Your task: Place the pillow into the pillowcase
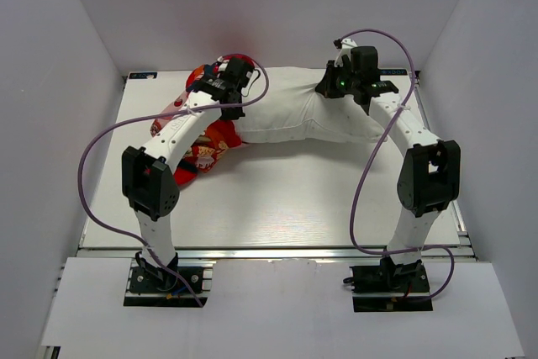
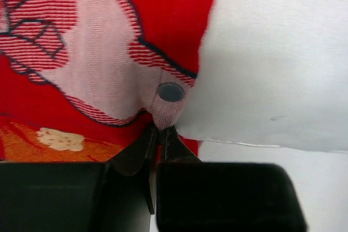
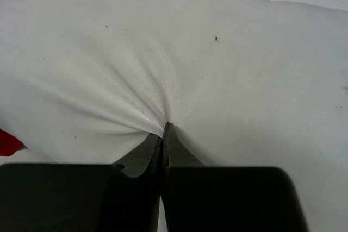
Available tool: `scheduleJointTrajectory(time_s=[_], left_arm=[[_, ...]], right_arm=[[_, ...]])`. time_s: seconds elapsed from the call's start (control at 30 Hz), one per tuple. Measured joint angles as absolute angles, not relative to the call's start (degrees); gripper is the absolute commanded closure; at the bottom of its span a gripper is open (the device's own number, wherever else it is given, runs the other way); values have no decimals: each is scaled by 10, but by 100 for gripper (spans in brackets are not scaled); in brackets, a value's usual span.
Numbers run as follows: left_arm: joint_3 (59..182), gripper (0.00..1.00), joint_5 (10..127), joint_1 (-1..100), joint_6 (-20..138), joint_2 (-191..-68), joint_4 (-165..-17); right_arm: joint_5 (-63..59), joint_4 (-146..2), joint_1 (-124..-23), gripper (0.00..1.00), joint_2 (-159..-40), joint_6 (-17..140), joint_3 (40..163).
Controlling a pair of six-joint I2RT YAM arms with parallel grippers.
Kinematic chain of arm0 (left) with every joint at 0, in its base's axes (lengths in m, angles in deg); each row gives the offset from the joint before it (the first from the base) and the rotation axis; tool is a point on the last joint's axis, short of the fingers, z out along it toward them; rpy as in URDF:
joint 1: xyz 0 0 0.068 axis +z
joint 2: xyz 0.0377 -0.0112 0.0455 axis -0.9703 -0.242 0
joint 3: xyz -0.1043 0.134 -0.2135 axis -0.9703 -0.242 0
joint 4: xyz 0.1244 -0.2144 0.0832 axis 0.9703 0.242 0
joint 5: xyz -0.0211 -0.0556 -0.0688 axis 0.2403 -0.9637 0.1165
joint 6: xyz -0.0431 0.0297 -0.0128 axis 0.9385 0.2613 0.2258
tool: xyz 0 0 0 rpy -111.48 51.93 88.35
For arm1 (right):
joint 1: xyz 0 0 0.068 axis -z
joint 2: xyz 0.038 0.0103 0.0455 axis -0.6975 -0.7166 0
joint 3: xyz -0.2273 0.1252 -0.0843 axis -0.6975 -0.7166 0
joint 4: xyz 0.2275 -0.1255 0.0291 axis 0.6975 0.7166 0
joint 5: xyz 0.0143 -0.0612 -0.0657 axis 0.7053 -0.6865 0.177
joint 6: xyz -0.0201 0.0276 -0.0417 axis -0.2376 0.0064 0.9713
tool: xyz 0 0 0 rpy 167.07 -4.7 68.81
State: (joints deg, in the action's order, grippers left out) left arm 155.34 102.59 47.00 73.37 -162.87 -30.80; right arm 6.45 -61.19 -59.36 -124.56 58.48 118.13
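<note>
The white pillow [image 1: 290,115] lies across the back of the table, its left end against the red printed pillowcase [image 1: 200,155]. My left gripper [image 1: 229,94] hangs over that junction. In the left wrist view it [image 2: 162,129] is shut on a small fold of the pillowcase [image 2: 109,74], pink-and-red print with a dark dot, right beside the pillow's edge [image 2: 272,52]. My right gripper [image 1: 336,86] is over the pillow's right part. In the right wrist view it [image 3: 165,130] is shut on a pinch of the pillow's cloth [image 3: 179,52], which puckers toward the fingertips.
The white table [image 1: 294,203] is boxed in by pale walls on the left, back and right. Purple cables loop from both arms over the table. The pillowcase's bunched lower part lies under the left forearm [image 1: 181,132].
</note>
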Motion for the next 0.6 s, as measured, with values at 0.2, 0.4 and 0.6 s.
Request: scheduleJointTrajectory(time_s=[0.2, 0.4, 0.6], left_arm=[[1588, 100, 935, 468, 734, -1627, -320], [1677, 100, 821, 442, 762, -1627, -361], [1677, 100, 716, 420, 812, -1630, -426]], right_arm=[[76, -613, -604, 100, -1229, 596, 1166], [91, -623, -629, 100, -1206, 595, 1155], [137, -642, -638, 100, -1181, 548, 1145]])
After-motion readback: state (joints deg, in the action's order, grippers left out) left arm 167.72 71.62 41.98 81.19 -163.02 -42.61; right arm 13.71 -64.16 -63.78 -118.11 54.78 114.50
